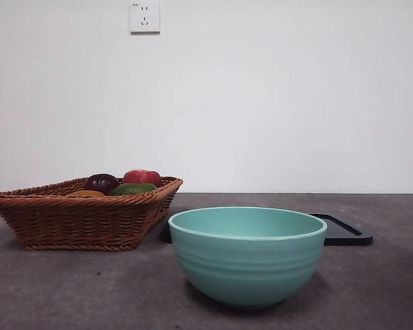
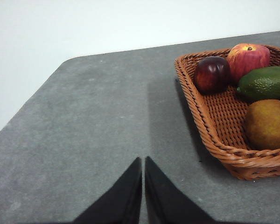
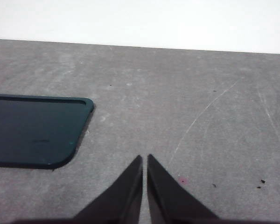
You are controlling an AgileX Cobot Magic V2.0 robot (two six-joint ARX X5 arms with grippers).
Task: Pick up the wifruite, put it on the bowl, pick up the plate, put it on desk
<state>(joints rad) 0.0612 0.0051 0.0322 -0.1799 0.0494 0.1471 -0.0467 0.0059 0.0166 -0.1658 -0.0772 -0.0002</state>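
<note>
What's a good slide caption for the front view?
Green bowl in front, fruit basket and dark tray behind, on grey desk.

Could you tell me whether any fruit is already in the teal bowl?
No: in the front view the bowl shows no fruit above its rim, while the fruits lie in the wicker basket.

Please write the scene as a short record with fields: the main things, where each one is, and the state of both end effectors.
bowl: teal bowl, upright on the desk, nothing visible inside
basket: wicker basket beside the bowl, holding four fruits
fruits: red apple, dark plum, green avocado, brown-yellow pear
tray: flat dark tray on the desk behind the bowl
left end effector: shut, above bare desk near the basket
right end effector: shut, above bare desk near the tray
</note>
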